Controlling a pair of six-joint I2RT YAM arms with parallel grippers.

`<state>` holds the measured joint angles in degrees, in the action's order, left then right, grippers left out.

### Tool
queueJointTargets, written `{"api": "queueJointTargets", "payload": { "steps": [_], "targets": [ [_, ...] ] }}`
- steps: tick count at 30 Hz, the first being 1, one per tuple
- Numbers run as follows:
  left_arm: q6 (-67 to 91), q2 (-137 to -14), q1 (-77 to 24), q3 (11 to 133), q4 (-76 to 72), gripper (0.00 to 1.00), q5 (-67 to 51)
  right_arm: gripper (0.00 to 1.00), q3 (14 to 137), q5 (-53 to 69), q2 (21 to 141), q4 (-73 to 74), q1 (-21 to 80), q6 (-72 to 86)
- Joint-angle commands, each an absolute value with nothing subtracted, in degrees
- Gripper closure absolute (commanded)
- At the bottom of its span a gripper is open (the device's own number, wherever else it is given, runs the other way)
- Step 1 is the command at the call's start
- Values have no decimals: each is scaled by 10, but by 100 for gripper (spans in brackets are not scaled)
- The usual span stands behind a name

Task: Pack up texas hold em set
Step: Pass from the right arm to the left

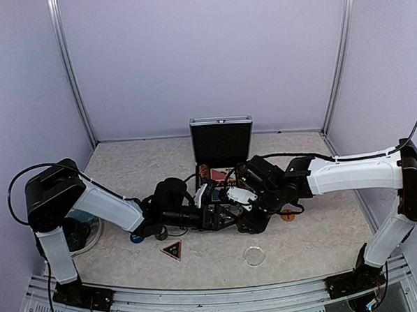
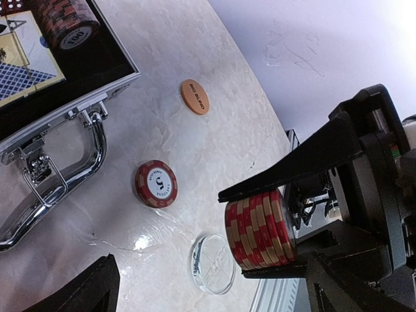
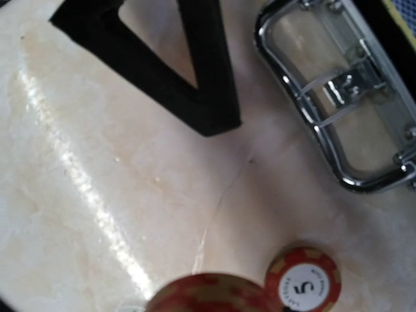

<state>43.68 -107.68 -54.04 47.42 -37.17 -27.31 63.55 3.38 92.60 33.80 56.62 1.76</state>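
Step in hand: loading chips. My right claw, partly closed, clamps a chip stack just beyond the handle side of the open briefcase. My left claw is fully spread and empty. Next move, as I judge it: bring the left claw around the stack and take it over from the right.

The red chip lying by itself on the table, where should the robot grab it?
The chip lies flat, number up, so only its thin round edge can be squeezed. Probably best: pinch two opposite sides from straight above, clear of the case handle nearby.
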Motion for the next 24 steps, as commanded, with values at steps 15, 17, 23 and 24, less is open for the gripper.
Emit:
{"api": "queueJointTargets", "payload": {
  "steps": [15, 17, 23, 24],
  "targets": [
    [486, -1102, -541, 477, -462, 1, -323, 100, 646, 53, 940, 330, 590, -13],
    [494, -1106, -541, 476, -471, 1, -328, 100, 647, 52, 944, 332, 591, -14],
    [518, -1116, -538, 477, -487, 1, -336, 100, 647, 44, 946, 334, 598, -19],
    [525, -1117, -538, 474, -492, 1, -335, 100, 647, 42, 945, 335, 599, -19]
  ]
}}
